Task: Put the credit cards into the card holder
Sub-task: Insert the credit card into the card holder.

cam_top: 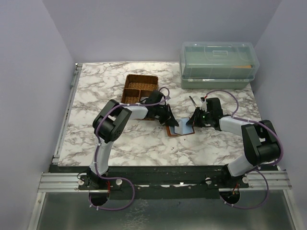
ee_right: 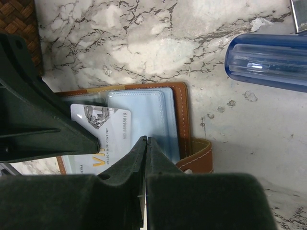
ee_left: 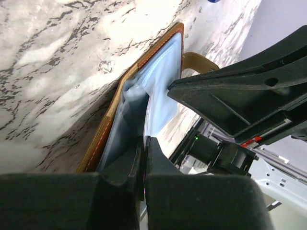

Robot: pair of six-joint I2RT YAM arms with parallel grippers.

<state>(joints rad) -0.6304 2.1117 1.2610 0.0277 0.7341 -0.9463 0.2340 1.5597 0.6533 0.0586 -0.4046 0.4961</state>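
The brown card holder [cam_top: 181, 130] lies open on the marble, pale blue plastic sleeves up; it also shows in the left wrist view [ee_left: 103, 139] and the right wrist view [ee_right: 184, 120]. A pale grey card [ee_right: 103, 132] with gold lettering lies on its left half, partly at a sleeve's edge. My left gripper [cam_top: 169, 119] is shut on a thin pale sheet [ee_left: 160, 110], which looks like that card. My right gripper [cam_top: 193, 120] is shut at the holder's inner sleeves [ee_right: 144, 110], tips [ee_right: 146, 141] on or pinching a sleeve. Other cards are out of view.
A brown woven divided tray [cam_top: 140, 88] stands just behind the left gripper. A clear lidded green box [cam_top: 218, 64] sits at the back right. A translucent blue tool handle [ee_right: 264, 60] lies close behind the holder, by the right arm.
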